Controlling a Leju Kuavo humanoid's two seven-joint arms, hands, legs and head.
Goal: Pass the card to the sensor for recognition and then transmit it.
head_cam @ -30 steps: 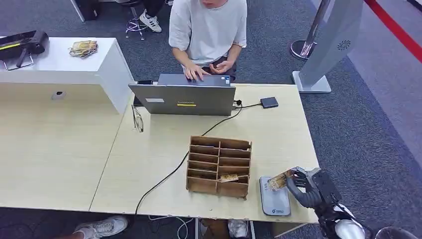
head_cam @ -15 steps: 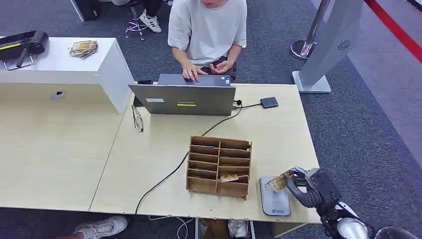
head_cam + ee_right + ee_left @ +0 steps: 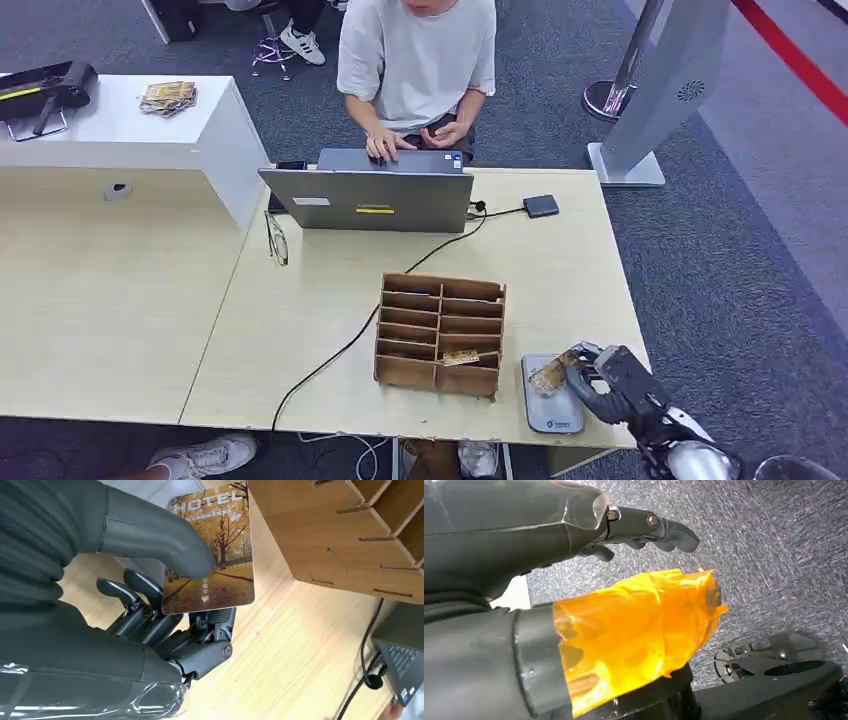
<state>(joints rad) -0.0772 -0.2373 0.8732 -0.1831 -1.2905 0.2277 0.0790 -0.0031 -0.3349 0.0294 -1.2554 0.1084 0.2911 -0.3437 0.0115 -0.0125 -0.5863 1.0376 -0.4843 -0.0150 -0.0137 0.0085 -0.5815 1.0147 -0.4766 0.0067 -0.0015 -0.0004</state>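
Right hand pinches the card between thumb and fingers, holding it just over the grey sensor at the table's near edge, beside the wooden rack. Card looks thin, stiff, light and likely slick, so an edge pinch suits it. Right wrist view reads "HOTEL" and an autumn-tree print, too small in the head view; left hand hangs over carpet, fingers open, holding nothing.

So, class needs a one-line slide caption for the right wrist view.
Right hand pinches a hotel card beside the wooden rack.
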